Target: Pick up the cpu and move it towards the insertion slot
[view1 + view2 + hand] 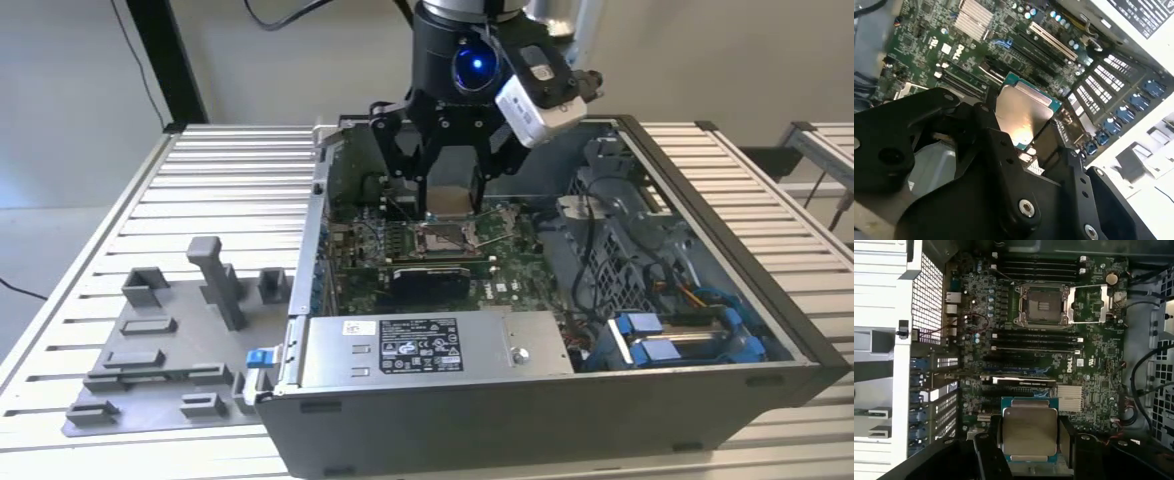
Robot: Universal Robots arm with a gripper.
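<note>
Gripper (451,200) fingers are closed on the cpu (450,201), which hangs over the open computer case (747,300) in the exterior view. In both wrist views the chip (1029,431) sits between the black fingers (985,450), silvery top showing and a teal edge around it; the second wrist view shows the same chip (1023,117) pinched at its sides, clear of the circuit board (929,35) below.

In the exterior view the insertion slot (443,238) lies on the green board just below the held chip, at about 6 o'clock from it, with a gap between them. Its metal frame stands open, and in the first wrist view the slot (1043,305) shows a brownish centre, the hinged frame (1091,304) folded out beside it. There the slot is at about 12 o'clock from the chip, well apart.

Outside the case, on the slatted desk (227,160), a grey fixture plate (174,350) with upright blocks sits at about 8 o'clock from the gripper, toward the exterior view's left.
</note>
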